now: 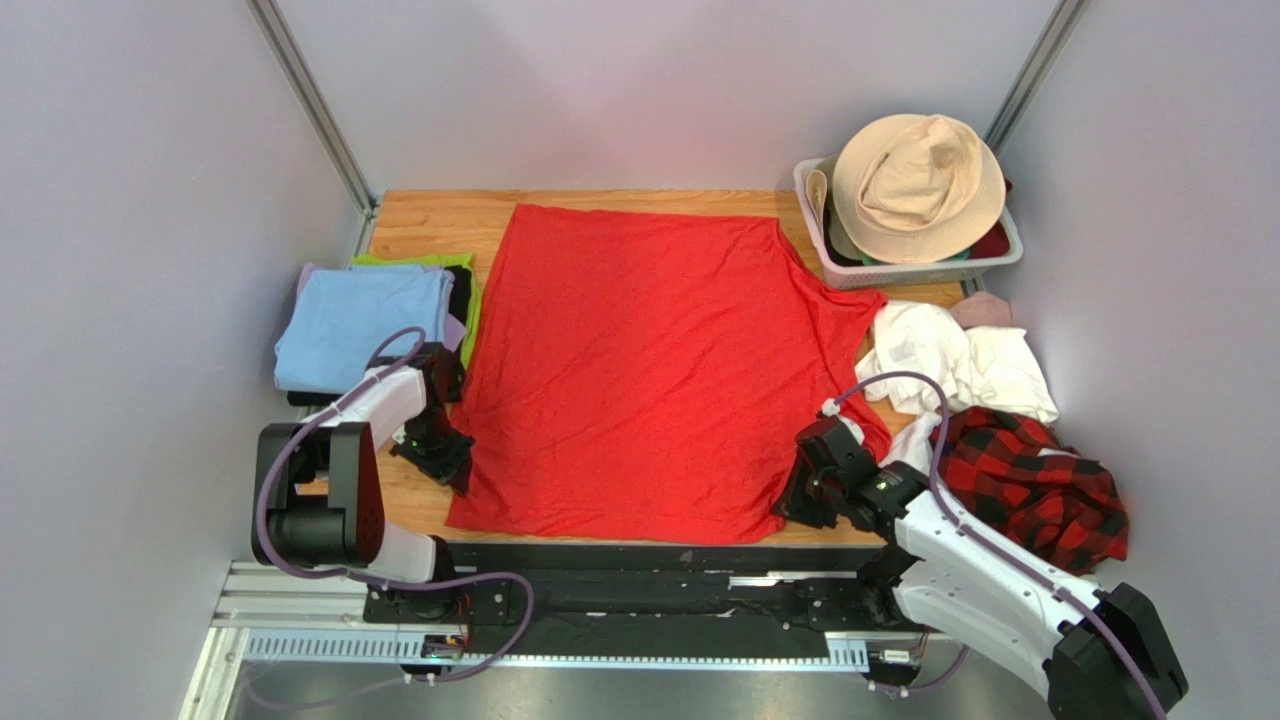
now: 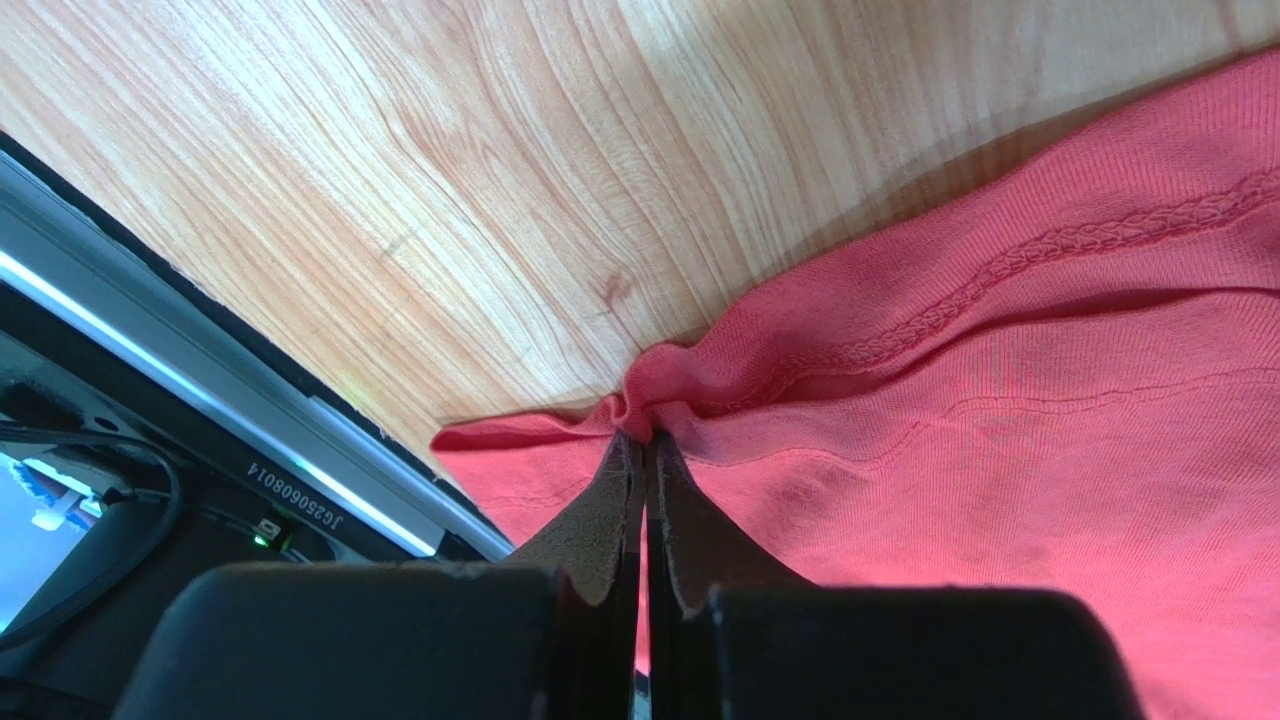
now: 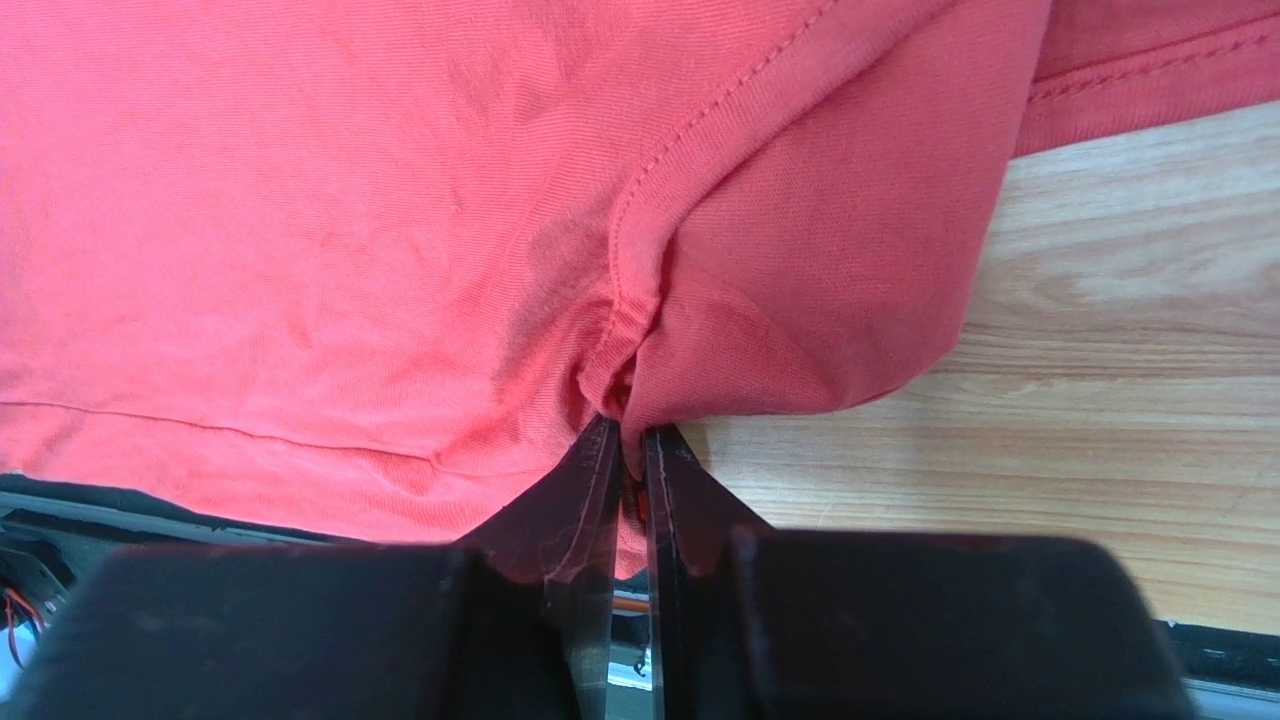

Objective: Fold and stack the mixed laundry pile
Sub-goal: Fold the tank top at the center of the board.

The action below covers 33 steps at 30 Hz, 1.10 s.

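**Left gripper** (image 1: 446, 459): The jaws are drawn together to a narrow slit. A small bunch of the red T-shirt (image 1: 646, 375) is clamped between the fingers (image 2: 609, 518). In the left wrist view, a stitched hem band runs ahead of the tips and to their right. Bare wood of the table (image 2: 376, 180) lies ahead and to their left.

**Right gripper** (image 1: 801, 495): The jaws are likewise almost closed and hold a fold of the same T-shirt. In the right wrist view, a seam curves down into the pinch point. Red fabric fills the area ahead and to the left of the tips, and bare table lies to their right.

**T-shirt:** It lies spread flat between the two grippers and extends away from both toward the far table edge. The left gripper holds its near left corner and the right gripper its near right corner.

**Other garments:**
- The white cloths (image 1: 947, 360) lie just beyond the right gripper, on its outer side.
- The plaid shirt (image 1: 1037, 488) lies beside that gripper, also on its outer side.
- The pink piece (image 1: 984, 308) lies past the white cloths.

**Other items:**
- A basket (image 1: 819, 225) carrying a hat (image 1: 917, 188) stands farther beyond the pink piece.
- A light blue cloth (image 1: 353, 323) lies beyond the left gripper, on its outer side. A green cloth (image 1: 436, 263) shows at the far edge of the light blue cloth.
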### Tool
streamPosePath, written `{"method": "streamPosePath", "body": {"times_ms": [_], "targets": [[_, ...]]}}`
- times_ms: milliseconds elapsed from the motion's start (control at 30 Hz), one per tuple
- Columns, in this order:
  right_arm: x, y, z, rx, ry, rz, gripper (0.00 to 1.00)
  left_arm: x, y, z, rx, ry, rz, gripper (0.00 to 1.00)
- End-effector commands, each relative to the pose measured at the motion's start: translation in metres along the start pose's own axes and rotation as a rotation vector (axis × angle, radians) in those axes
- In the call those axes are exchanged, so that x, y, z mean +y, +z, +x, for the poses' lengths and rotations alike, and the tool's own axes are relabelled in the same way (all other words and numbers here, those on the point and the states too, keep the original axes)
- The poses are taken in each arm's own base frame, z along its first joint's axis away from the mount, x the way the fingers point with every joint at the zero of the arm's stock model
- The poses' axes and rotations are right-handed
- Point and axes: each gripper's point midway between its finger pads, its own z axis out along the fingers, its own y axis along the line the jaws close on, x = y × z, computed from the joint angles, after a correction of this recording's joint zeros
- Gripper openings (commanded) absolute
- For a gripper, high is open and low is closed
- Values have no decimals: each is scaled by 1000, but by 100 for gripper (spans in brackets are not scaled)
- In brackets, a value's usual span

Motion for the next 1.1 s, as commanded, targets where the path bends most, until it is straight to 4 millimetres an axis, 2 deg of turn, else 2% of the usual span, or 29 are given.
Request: {"method": "streamPosePath", "body": {"times_ms": [0, 167, 367, 467, 600, 733, 900, 1067], "targets": [[3, -5, -6, -31, 2, -4, 13, -6, 6, -11, -61, 13, 29, 0], [14, -21, -18, -50, -23, -18, 11, -4, -5, -6, -63, 33, 76, 0], [30, -41, -31, -76, -50, -44, 8, -2, -27, -10, -120, 23, 144, 0], [36, -47, -38, -94, -49, -51, 8, -9, -43, -16, -157, 10, 203, 0], [38, -50, -47, -114, -56, -39, 7, -25, -65, -25, -197, -10, 306, 0], [40, -53, -59, -122, -69, -29, 7, -35, -79, -34, -234, -30, 355, 0], [41, -54, -85, -136, -44, -9, 7, -50, -94, -44, -257, -51, 410, 0], [50, -49, -106, -136, -40, -27, 7, -84, -104, -51, -235, -58, 511, 0]]}}
